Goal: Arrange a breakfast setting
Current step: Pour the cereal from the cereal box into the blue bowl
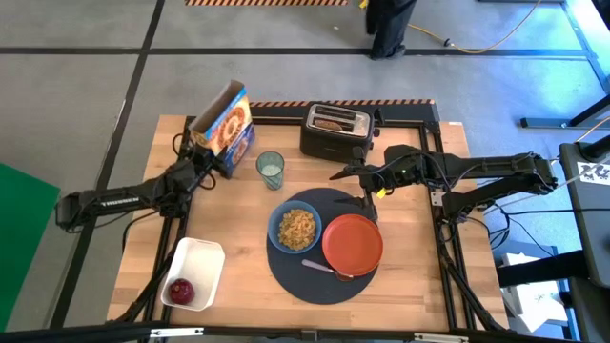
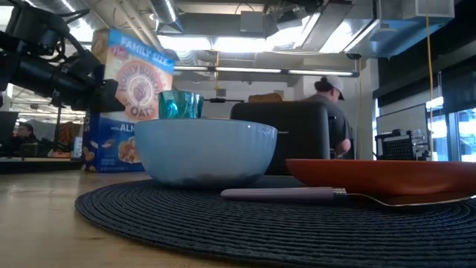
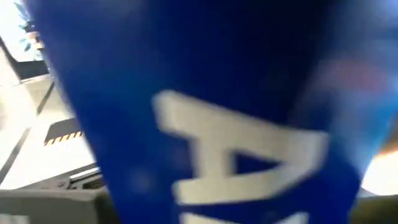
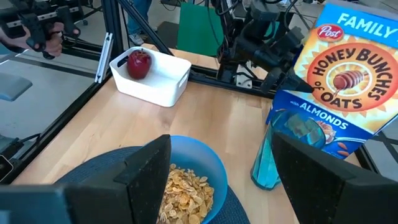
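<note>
Breakfast setting on a round dark mat (image 1: 291, 276) toward the front middle of the bench (image 1: 238, 210). One blue bowl (image 1: 294, 230) of cereal flakes on the mat's left half, one orange-red plate (image 1: 353, 243) just beside it on the right. One metal spoon (image 1: 319, 267) flat on the mat in front of both, long axis roughly left to right, pale handle leftward, bowl end reaching the plate's front edge. One small greenish glass (image 1: 271, 169) upright behind the mat, near one cereal box (image 1: 225, 124). One toast slice (image 1: 332, 123) down in the slot of the black toaster (image 1: 335, 131) at the back. One red apple (image 1: 180, 290) in the white tub (image 1: 195, 273) at the front left. Left hand (image 1: 205, 152) at the cereal box, fingers opening, box tilted. Right hand (image 1: 341, 173) between toaster and mat, fingers apart, pointing left toward the glass.
</note>
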You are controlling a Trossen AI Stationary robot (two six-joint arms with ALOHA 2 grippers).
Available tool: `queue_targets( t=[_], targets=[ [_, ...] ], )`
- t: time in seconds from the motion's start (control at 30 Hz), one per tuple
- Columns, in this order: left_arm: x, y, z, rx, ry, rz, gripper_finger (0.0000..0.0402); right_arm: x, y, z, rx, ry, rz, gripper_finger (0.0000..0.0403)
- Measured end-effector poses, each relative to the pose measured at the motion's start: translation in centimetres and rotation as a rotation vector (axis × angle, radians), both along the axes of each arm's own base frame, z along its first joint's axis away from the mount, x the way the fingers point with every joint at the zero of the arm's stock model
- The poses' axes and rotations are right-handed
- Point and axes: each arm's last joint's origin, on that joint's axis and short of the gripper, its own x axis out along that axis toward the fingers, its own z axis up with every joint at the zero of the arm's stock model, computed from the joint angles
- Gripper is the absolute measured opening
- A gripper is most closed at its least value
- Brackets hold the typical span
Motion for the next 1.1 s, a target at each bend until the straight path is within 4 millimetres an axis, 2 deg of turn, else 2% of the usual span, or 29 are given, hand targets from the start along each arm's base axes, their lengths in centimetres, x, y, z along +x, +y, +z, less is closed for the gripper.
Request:
queue_targets(
  t=[0.2,0.4,0.93,1.1],
  targets=[
    [-0.1,0.3,2.7,0.005,0.01,0.022,0.0266,0.0,0.0,-0.1,-0.001,0.009,-0.001,0.0268],
    [-0.5,0.0,5.9,-0.023,0.075,-0.003,0.0297,-0.1,-0.1,-0.2,-0.009,0.026,-0.022,0.0268],
    [-2.6,-0.9,14.2,0.069,0.08,-0.062,0.0302,-0.1,-0.1,-0.2,-0.001,0.025,-0.024,0.0268],
    [-2.6,-1.1,15.8,0.075,0.057,-0.129,0.0302,-0.1,-0.1,-0.2,-0.001,0.023,-0.025,0.0268]
  ],
)
